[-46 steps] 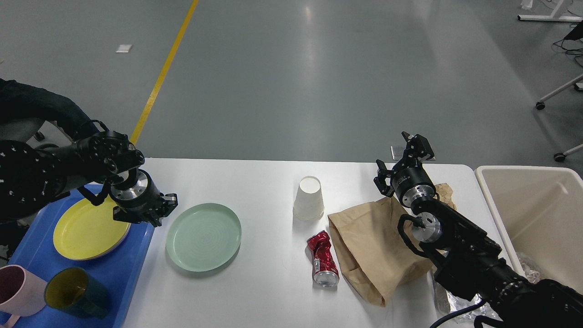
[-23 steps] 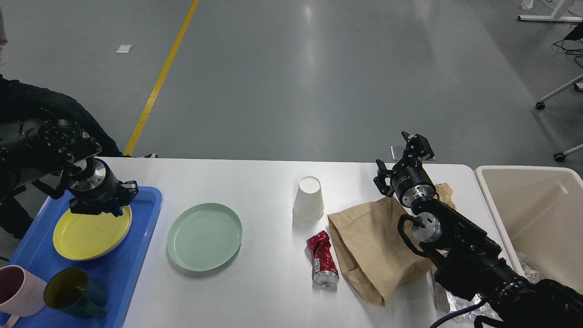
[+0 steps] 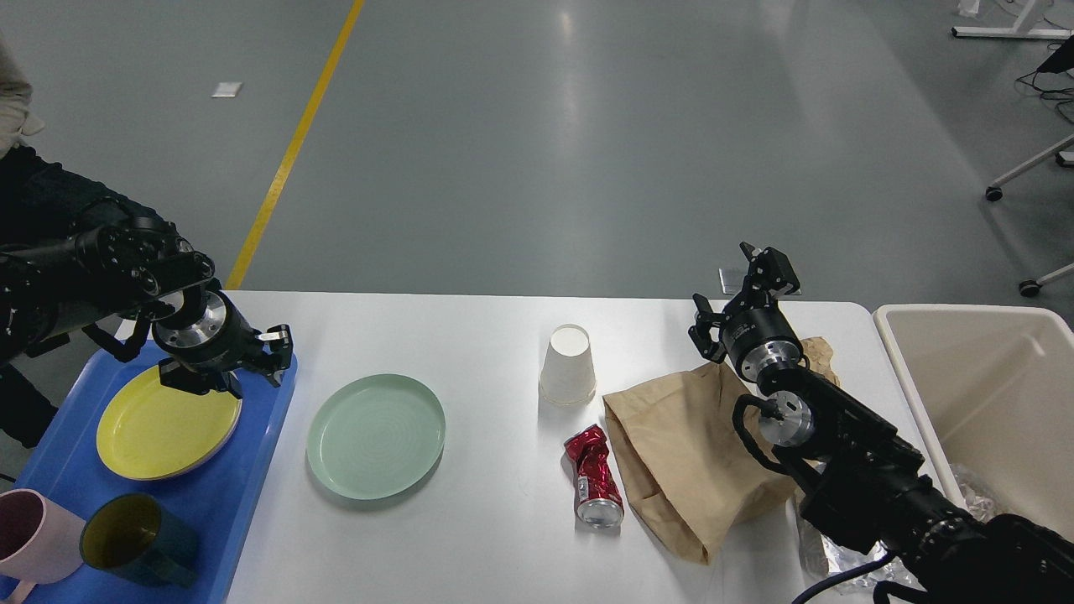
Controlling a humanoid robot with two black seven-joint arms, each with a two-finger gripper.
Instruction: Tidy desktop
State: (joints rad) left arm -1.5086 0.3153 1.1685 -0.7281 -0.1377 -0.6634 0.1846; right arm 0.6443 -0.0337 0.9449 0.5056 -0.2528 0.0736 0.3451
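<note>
The white desktop holds a pale green plate, an upside-down paper cup, a crushed red can and a brown paper bag. My left gripper hovers open and empty over the back right corner of the blue tray, just beyond the yellow plate and left of the green plate. Over the table's far edge, my right gripper stands open and empty, above the bag's far end.
On the tray's near end stand a pink mug and a dark teal mug. A beige bin sits off the table's right end. Crumpled foil lies under my right arm. A person sits at far left.
The left gripper swung left over the yellow plate, then came back right toward the tray's right edge. The right arm and the table's objects have not moved.
</note>
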